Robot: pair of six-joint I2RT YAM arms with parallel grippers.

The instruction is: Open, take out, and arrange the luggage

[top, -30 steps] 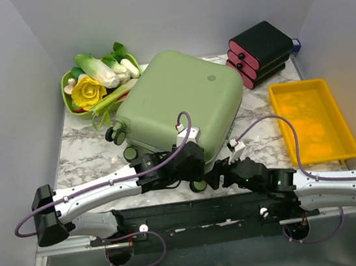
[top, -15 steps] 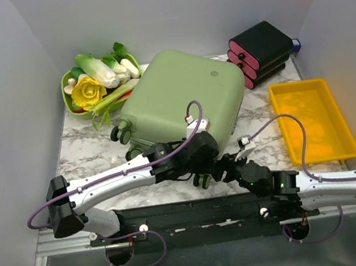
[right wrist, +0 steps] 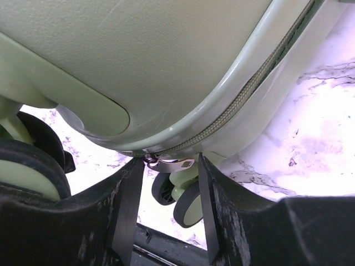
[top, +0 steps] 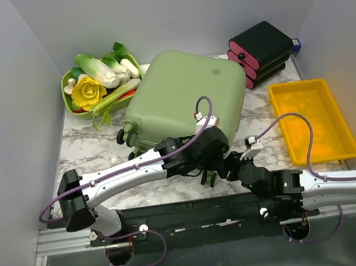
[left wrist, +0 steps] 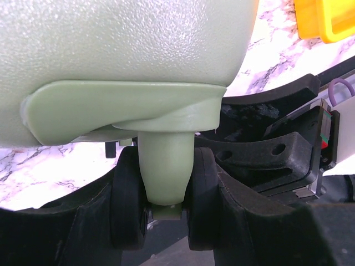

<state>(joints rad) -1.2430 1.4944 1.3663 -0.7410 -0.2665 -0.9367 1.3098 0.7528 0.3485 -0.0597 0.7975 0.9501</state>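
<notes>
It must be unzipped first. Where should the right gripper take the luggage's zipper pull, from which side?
Probably pinch the zipper pull by its flat silver tab, coming from the wheel end of the luggage: it juts from the seam at the corner, between the right gripper's open fingers.

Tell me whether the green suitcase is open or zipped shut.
Shut. From above, the suitcase shows one unbroken shell; the right wrist view shows its zipper closed along the seam, the pull at the corner.
</notes>
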